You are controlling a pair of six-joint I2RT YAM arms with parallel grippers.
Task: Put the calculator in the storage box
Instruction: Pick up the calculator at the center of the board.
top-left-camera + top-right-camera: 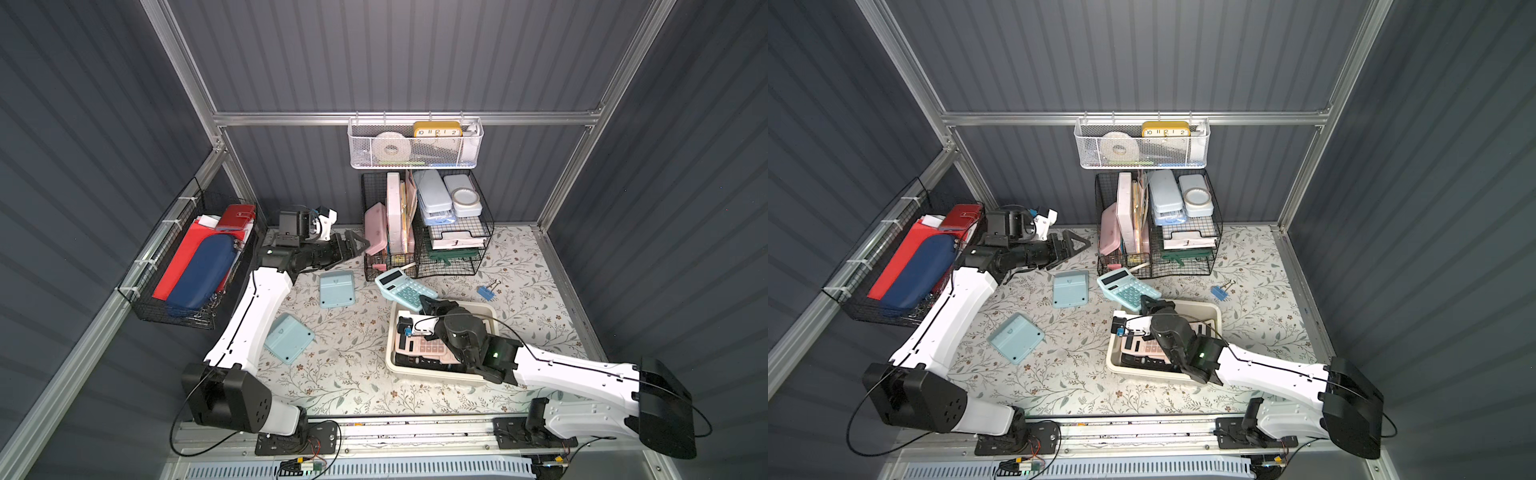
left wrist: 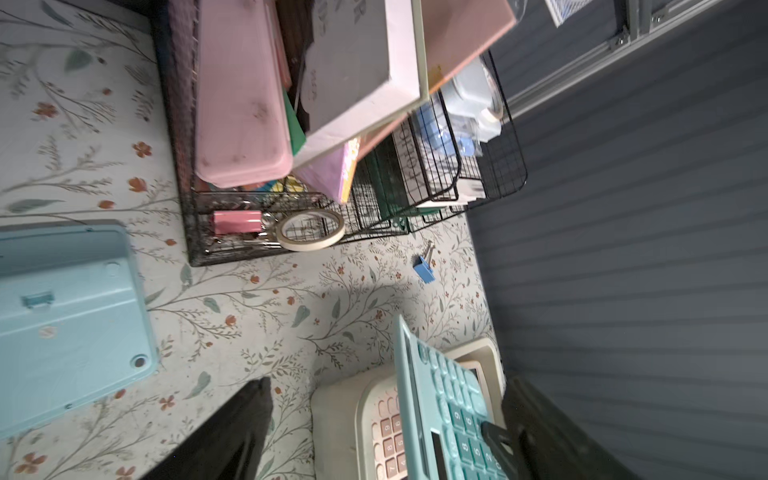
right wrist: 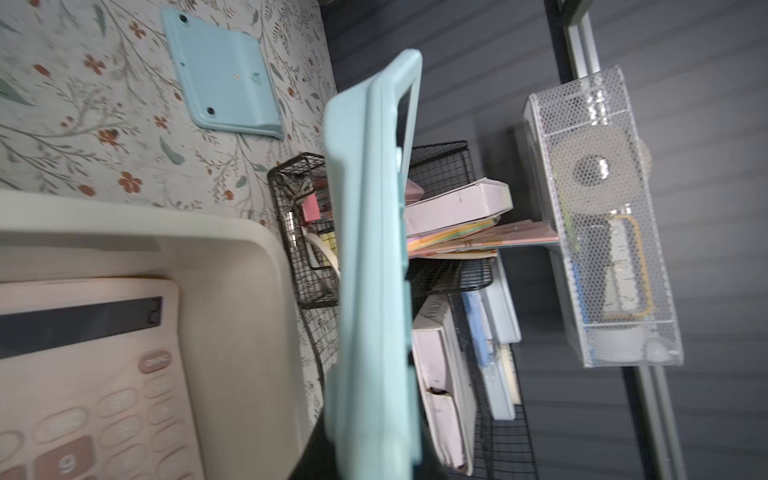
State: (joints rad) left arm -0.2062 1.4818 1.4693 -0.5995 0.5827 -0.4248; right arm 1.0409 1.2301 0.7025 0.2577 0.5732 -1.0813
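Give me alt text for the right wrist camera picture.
A teal calculator, edge-on and close, fills the centre beside the cream storage box, which holds a pink calculator. Behind: a face-down light blue calculator on the floral table and black wire baskets.

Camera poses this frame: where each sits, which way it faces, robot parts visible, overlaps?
Top views: high in front, looking down on the floral tabletop; left arm and right arm show whole.
Left wrist: high over the table, facing the black wire-grid organiser; own spread fingers show.
Right wrist: above the cream-beige plastic storage box, facing the white mesh basket past the held teal calculator; own body barely shows.
Shared: all views show that calculator and box.
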